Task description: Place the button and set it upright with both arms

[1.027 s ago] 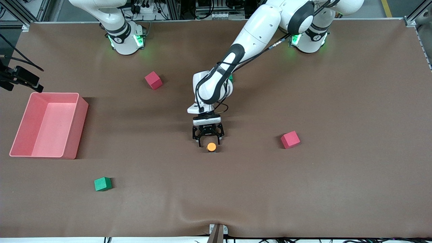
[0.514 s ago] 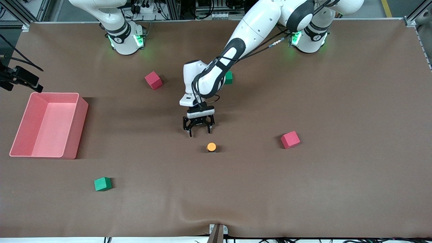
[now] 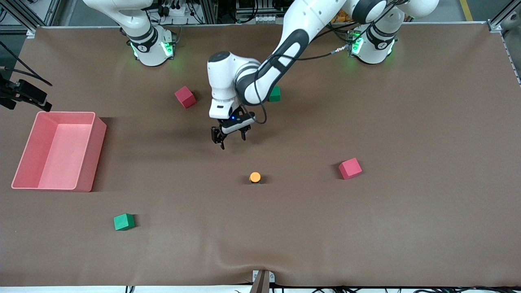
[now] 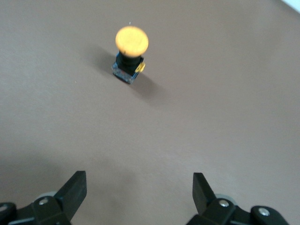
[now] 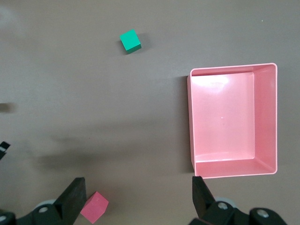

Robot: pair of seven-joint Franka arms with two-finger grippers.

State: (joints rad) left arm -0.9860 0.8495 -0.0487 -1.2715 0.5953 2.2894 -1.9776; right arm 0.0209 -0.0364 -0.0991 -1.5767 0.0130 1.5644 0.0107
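Standing cap-up on the surface (image 3: 366, 228), the button (image 3: 255, 177) lay nearer the front camera than the left gripper (image 3: 230, 136), whose empty fingers (image 4: 75, 187) were spread, while the right gripper (image 5: 136, 197) waited, fingers likewise apart, high over the table beside the pink bin.

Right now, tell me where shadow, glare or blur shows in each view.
Front view: sharp; soft shadow under the left gripper. Left wrist view: the button slightly soft, casting a short shadow. Right wrist view: glare on the pink bin floor; arm shadow smeared across the table.
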